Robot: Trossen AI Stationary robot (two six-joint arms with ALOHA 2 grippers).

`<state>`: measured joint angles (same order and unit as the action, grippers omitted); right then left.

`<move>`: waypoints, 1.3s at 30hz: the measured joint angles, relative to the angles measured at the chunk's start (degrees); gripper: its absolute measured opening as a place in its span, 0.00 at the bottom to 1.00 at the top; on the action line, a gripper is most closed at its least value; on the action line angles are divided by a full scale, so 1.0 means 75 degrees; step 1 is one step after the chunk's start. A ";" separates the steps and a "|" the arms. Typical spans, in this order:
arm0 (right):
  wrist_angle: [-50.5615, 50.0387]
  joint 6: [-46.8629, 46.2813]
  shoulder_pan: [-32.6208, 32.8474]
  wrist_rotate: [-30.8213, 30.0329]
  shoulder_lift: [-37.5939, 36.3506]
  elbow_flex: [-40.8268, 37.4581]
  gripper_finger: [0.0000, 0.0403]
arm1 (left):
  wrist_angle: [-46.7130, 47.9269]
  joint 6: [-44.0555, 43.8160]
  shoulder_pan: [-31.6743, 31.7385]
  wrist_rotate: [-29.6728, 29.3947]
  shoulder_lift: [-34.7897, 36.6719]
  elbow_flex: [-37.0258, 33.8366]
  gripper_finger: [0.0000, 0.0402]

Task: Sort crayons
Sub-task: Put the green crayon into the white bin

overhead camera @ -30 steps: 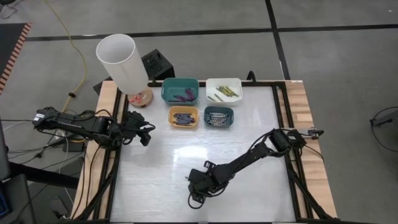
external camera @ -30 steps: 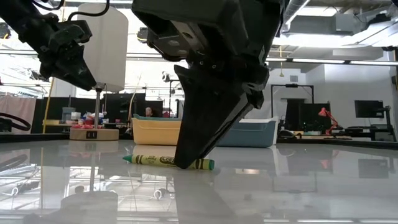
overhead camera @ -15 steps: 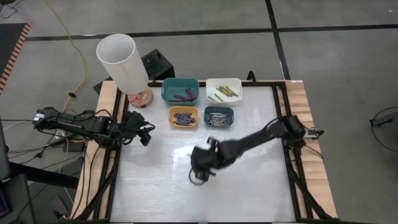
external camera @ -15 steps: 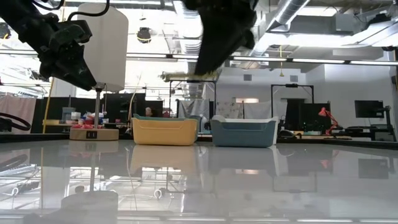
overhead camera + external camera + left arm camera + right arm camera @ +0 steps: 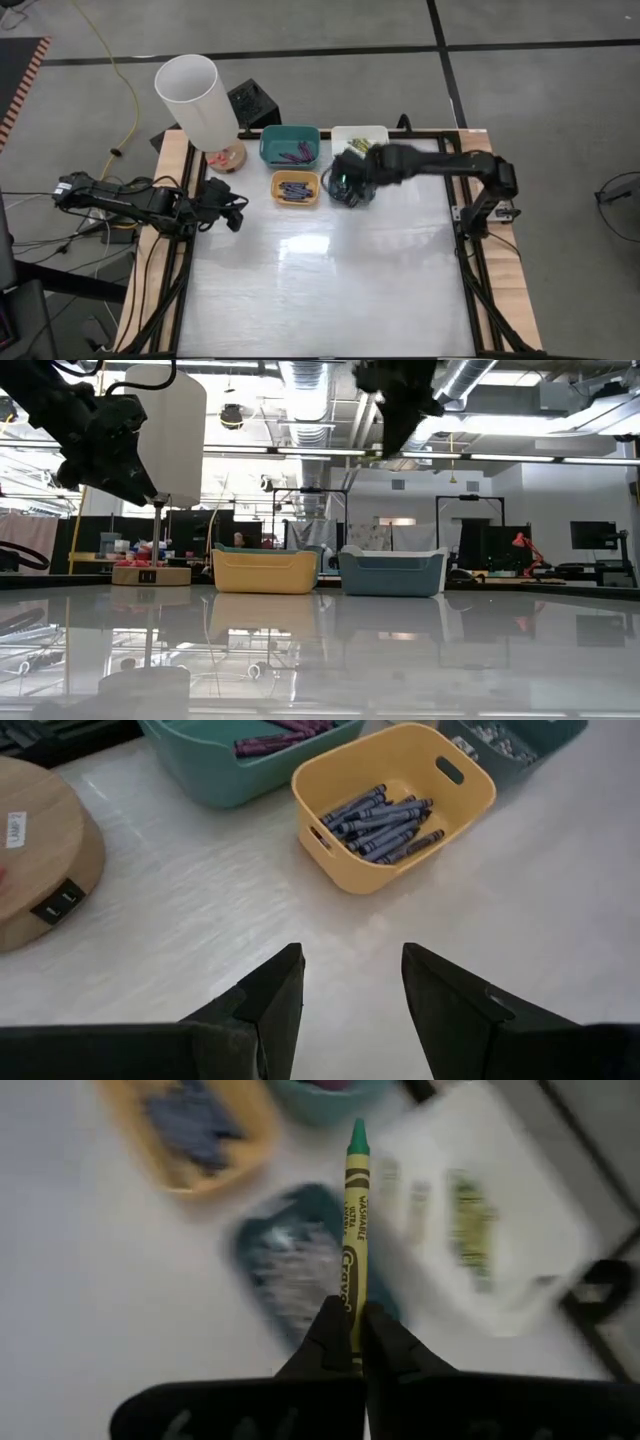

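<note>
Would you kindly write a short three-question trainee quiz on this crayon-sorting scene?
1. True or false: the right gripper holds a yellow-green crayon.
2. Which crayons fill the yellow plastic bin? A) blue B) purple C) grey
3. Fill in: the left gripper, open and empty, hovers beside the round wooden ____ base.

Key: 1 true; 2 A; 3 lamp.

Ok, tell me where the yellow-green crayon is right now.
The yellow-green crayon is pinched in the right gripper, which the high view shows over the dark blue bin, beside the white bin at the table's far side.
</note>
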<state>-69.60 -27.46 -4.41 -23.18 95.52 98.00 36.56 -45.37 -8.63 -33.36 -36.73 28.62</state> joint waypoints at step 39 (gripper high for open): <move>0.3995 0.7869 -0.5040 0.2762 0.0309 -0.3175 0.04 | 0.0000 -0.1544 -0.0002 -0.1065 -0.0003 -0.0002 0.40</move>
<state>-39.64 31.55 -42.21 -2.47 97.84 74.18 36.56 -56.95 -8.64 -41.34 -36.75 28.60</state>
